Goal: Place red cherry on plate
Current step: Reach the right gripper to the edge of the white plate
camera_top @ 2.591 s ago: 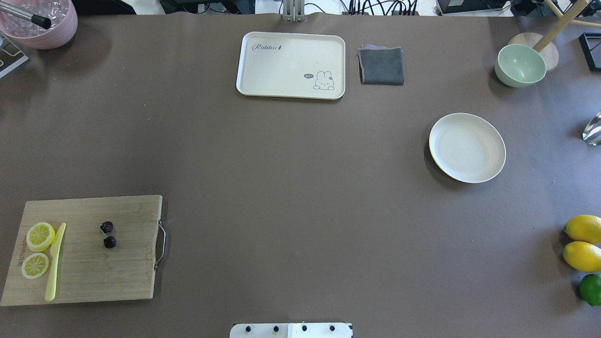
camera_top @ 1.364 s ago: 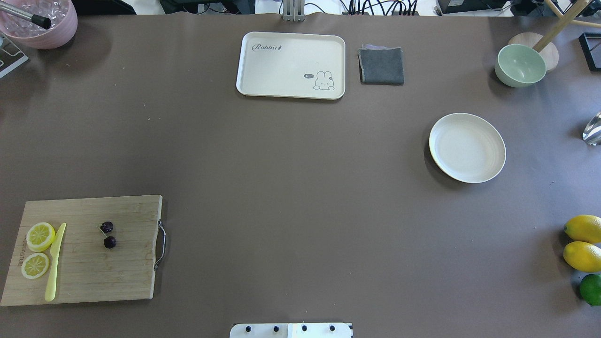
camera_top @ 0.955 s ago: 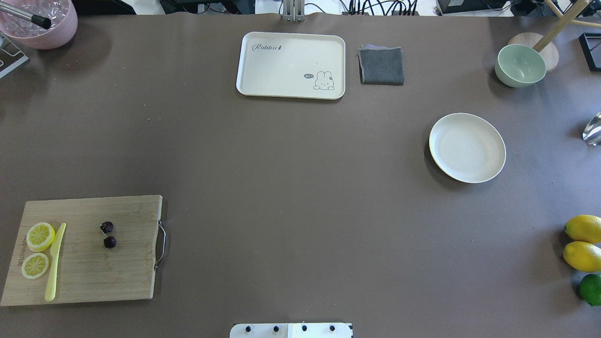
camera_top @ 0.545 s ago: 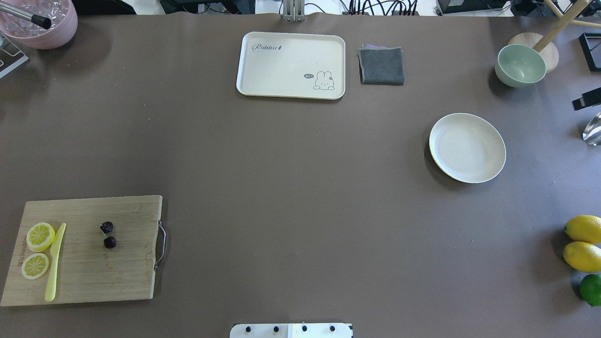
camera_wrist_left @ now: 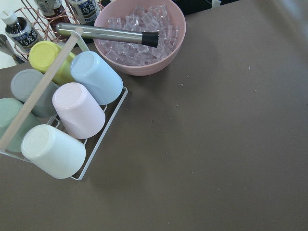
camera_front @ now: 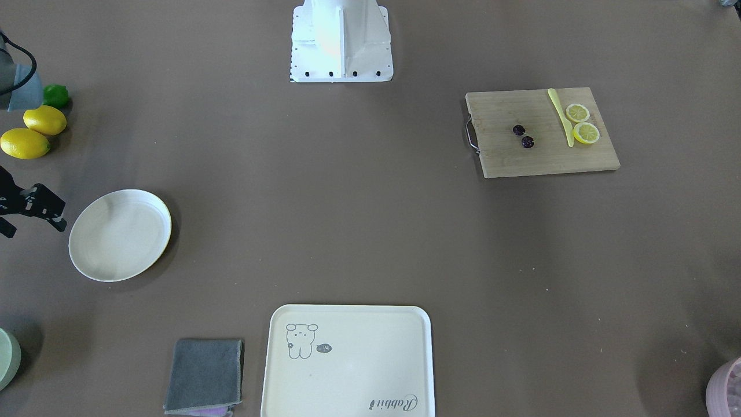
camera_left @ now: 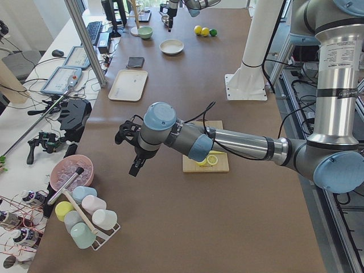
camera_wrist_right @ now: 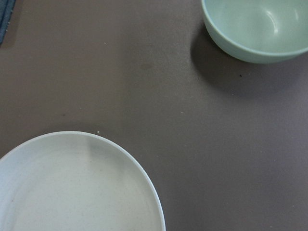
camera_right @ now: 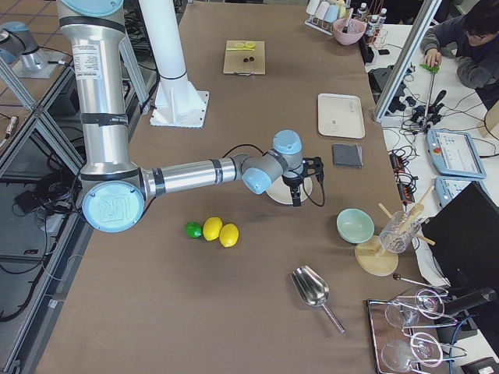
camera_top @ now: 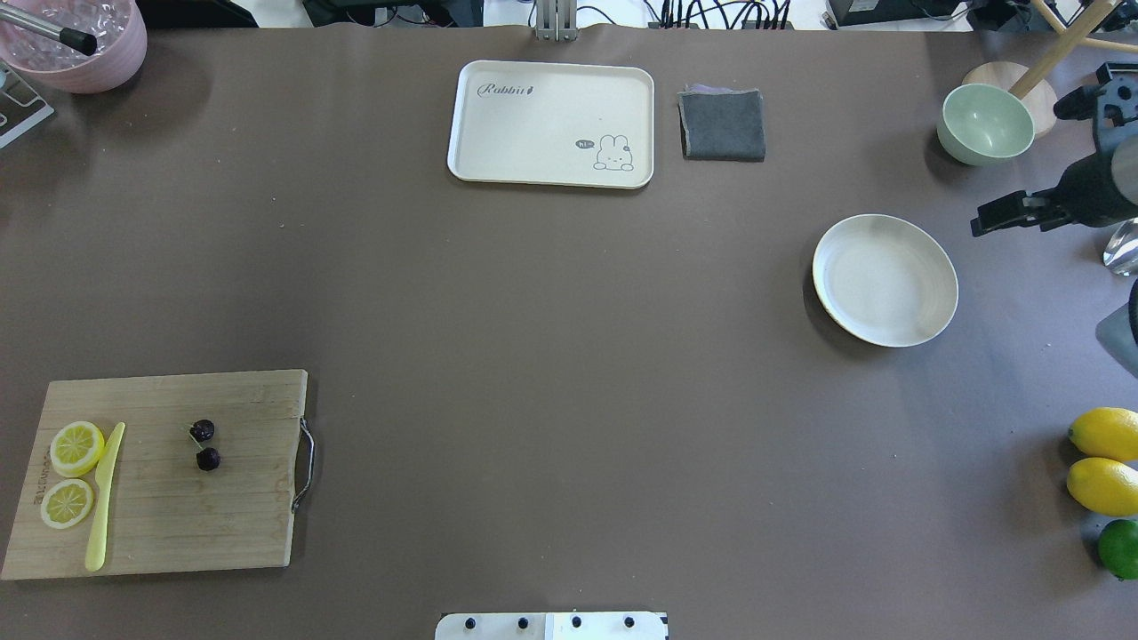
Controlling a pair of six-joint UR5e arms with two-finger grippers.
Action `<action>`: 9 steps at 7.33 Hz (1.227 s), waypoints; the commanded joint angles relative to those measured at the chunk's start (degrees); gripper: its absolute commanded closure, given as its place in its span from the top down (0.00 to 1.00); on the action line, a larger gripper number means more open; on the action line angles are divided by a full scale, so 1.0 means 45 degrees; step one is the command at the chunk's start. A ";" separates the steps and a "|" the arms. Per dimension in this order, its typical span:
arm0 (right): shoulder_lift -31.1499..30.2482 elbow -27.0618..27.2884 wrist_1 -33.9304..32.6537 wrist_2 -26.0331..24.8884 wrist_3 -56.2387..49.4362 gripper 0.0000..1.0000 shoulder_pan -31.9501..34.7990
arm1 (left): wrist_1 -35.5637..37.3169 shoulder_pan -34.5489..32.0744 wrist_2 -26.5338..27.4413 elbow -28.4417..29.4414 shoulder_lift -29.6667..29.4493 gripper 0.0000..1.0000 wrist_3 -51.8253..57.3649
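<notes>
The red cherry [camera_top: 208,459] [camera_front: 527,142], two tiny dark berries joined together, lies on the wooden cutting board [camera_top: 222,524] at the near left. At the right, the round cream plate [camera_top: 885,280] [camera_front: 120,234] [camera_wrist_right: 72,192] holds nothing. My right gripper [camera_top: 1018,213] [camera_front: 32,229] hangs open and holds nothing, just beyond the plate's right rim, between it and the green bowl [camera_top: 985,124]. My left gripper [camera_left: 129,152] shows only in the left side view, over the table's far left end away from the cherry. I cannot tell whether it is open or shut.
Two lemon slices [camera_top: 76,447] and a yellow knife [camera_top: 102,498] share the board. A cream tray [camera_top: 551,124] and a grey cloth [camera_top: 722,124] lie at the back. Lemons [camera_top: 1102,433] and a lime [camera_top: 1118,547] sit near right, and a pink ice bowl [camera_wrist_left: 139,38] with a cup rack [camera_wrist_left: 72,120] far left.
My right arm has come in from the right edge and its gripper has moved left toward the plate. The cherry, plate and board have not moved.
</notes>
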 commanded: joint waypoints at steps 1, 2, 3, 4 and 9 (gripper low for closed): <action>-0.0017 -0.2098 0.3246 -0.0230 0.1924 0.80 -0.0552 | -0.0022 0.0011 -0.0009 -0.0067 0.0015 0.98 -0.0002; -0.0017 -0.2300 0.3782 -0.0444 0.2667 0.70 -0.0845 | -0.0022 0.0011 -0.0009 -0.0068 0.0015 0.98 -0.0002; -0.0017 -0.2186 0.3807 -0.0543 0.3370 0.49 -0.1080 | -0.0022 0.0011 -0.0009 -0.0087 0.0015 0.98 -0.0002; 0.0002 -0.2127 0.3807 -0.0544 0.3629 0.22 -0.1179 | -0.0022 0.0011 -0.0009 -0.0087 0.0015 0.98 -0.0002; 0.0157 -0.0492 0.3652 -0.0544 0.5144 0.00 -0.1781 | -0.0022 -0.0008 -0.0009 -0.0107 0.0054 0.98 -0.0002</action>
